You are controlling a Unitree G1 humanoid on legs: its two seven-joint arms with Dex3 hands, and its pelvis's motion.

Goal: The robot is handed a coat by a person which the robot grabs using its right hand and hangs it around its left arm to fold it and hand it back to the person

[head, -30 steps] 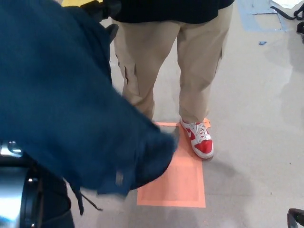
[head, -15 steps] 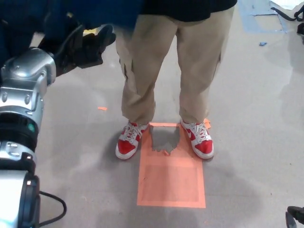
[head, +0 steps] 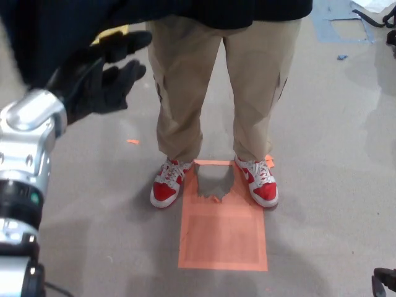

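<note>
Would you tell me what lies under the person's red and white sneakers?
One red and white sneaker covers a corner of the orange floor rectangle, hiding it; the other sneaker stands on grey floor beside it.

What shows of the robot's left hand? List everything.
The left hand is matte black, with thick fingers spread apart and nothing between them. It sits on a silver wrist and is raised at the upper left, reaching toward the person's beige trousers without touching them. The dark coat overlaps its rear part. Nothing else touches it.
</note>
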